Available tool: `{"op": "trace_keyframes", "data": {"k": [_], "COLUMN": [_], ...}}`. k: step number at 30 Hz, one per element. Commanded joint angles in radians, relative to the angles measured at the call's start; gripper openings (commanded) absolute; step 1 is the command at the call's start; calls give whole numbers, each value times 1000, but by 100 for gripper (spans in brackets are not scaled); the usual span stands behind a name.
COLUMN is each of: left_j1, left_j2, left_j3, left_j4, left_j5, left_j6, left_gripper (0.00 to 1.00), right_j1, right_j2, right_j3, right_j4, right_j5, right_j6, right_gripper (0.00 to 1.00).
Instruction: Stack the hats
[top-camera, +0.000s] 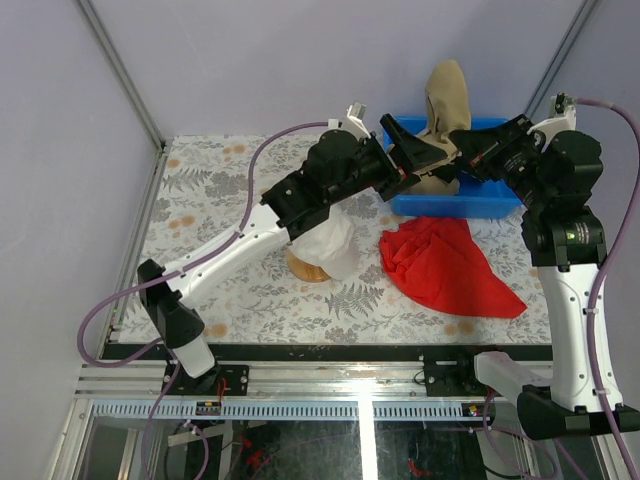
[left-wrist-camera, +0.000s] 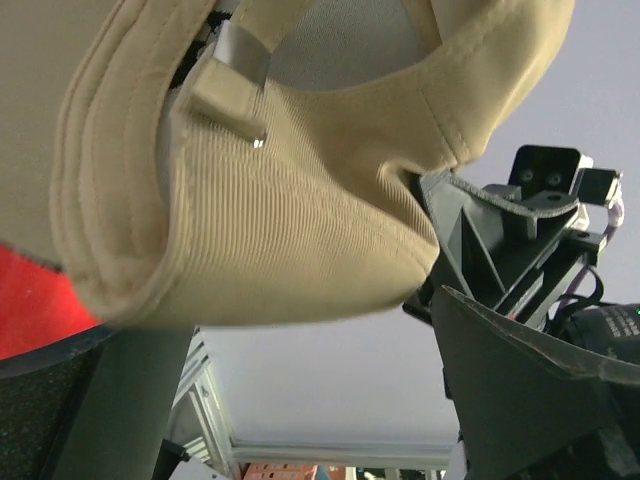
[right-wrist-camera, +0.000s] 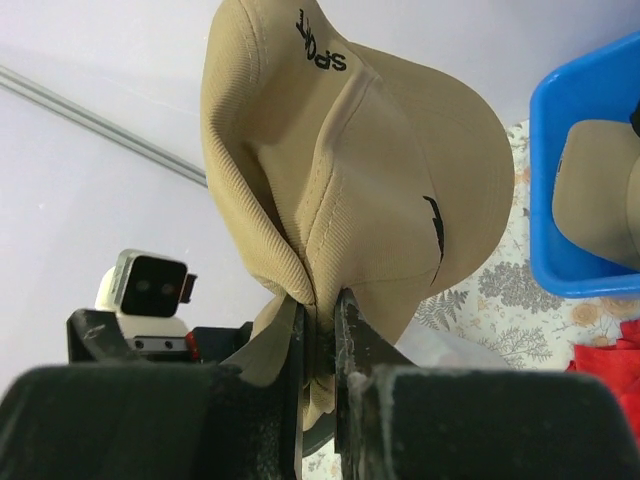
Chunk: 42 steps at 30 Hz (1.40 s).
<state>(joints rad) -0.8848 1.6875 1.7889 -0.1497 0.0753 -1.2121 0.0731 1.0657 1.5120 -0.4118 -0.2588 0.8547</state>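
A tan hat (top-camera: 446, 95) with dark lettering hangs upright over the blue bin (top-camera: 495, 205), crumpled where it is pinched. My right gripper (right-wrist-camera: 320, 320) is shut on its fabric and shows in the top view as well (top-camera: 462, 150). Facing it from the left, my left gripper (top-camera: 408, 152) is open. In the left wrist view the tan hat (left-wrist-camera: 280, 210) sits just beyond my wide-apart fingers (left-wrist-camera: 530, 390), and only its edge lies between them. A second tan hat (right-wrist-camera: 600, 190) lies in the bin. A white hat (top-camera: 330, 245) rests on a wooden stand (top-camera: 305, 268), partly under my left arm.
A crumpled red cloth (top-camera: 445, 265) lies on the patterned table (top-camera: 210, 200), in front of the bin. The bin's rim (right-wrist-camera: 560, 110) stands at the back right. Purple walls and a metal frame post (top-camera: 120, 70) enclose the table.
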Motion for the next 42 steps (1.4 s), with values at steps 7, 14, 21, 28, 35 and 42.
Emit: {"op": "trace_keyframes", "data": {"k": [7, 14, 21, 28, 35, 42], "left_j1": [19, 49, 66, 137, 162, 164], "left_j2": [16, -10, 25, -31, -80, -154], "left_j3": [99, 34, 9, -214, -284, -353], "left_j4": [36, 84, 162, 527, 710, 826], "left_j5": [-45, -61, 32, 141, 140, 65], "left_j6": [-58, -113, -206, -538, -741, -867], "left_gripper": [97, 38, 0, 0, 0, 0], "right_j1": [1, 2, 2, 2, 1, -113], "right_j2": [-85, -130, -117, -168, -192, -202], "right_j3": [-34, -87, -58, -71, -195, -484], "right_j4": [135, 161, 116, 77, 159, 668], "right_j5": [-98, -128, -148, -62, -85, -425], "right_j6": [-45, -52, -108, -285, -336, 29], "right_gripper": [0, 0, 18, 63, 69, 71]}}
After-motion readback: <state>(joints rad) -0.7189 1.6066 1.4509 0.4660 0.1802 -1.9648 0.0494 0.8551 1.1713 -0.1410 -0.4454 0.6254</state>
